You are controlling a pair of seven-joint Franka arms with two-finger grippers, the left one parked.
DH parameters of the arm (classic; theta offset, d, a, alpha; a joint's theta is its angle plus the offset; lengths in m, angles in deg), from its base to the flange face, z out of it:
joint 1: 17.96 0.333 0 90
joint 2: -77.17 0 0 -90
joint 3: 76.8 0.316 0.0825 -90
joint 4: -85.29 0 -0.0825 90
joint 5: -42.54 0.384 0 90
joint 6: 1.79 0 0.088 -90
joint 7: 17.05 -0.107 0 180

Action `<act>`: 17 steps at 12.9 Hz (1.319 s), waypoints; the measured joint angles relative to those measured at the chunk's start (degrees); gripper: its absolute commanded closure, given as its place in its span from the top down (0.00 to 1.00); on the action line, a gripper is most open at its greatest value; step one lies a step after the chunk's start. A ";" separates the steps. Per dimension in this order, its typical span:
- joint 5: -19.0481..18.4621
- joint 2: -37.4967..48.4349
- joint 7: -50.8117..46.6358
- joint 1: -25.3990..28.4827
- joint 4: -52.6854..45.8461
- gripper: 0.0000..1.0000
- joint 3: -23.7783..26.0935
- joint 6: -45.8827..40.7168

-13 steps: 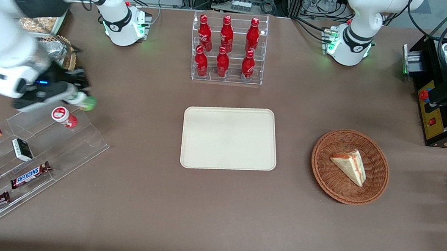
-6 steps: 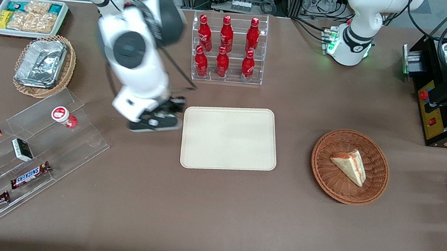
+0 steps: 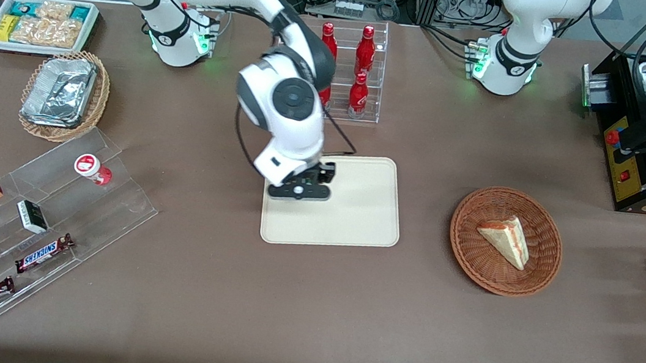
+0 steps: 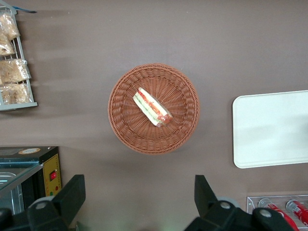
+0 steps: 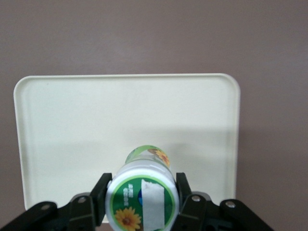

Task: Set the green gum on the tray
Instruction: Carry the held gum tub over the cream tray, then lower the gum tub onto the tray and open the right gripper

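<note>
Here the right arm's gripper point(image 5: 142, 199) hangs above the cream tray point(image 3: 355, 222), over the tray's end toward the working arm, its two fingers point(image 5: 100, 192) clamped on either side of the green gum point(image 5: 142, 192), which is carried well clear of the tray floor with its flowered end facing the wrist camera. The step in hand appears to be the set-down: a good finish would likely bring the bottle a little nearer the tray's middle, lower it until it touches the flat floor, and only then part the fingers, since a round bottle let go from a height or on its side could roll to the low rim. Half a second ago the gripper was just beside the tray's edge, over bare table; a second ago it was at the clear stepped display point(image 3: 69, 193) near the red gum bottle point(image 3: 91, 168), which sits there unmoved. The wicker basket point(image 3: 539, 276) with its sandwich point(image 3: 504, 239) is unchanged.
</note>
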 measured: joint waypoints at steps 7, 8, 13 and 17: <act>-0.04 -6.84 -1.28 4.24 0.07 0.00 -0.57 7.53; -0.04 -7.32 -1.28 4.23 0.21 0.00 -0.70 8.26; -0.04 -9.05 -1.28 4.23 1.85 0.94 -0.83 12.66; -0.06 -9.74 -1.16 4.22 1.95 1.00 -0.84 13.26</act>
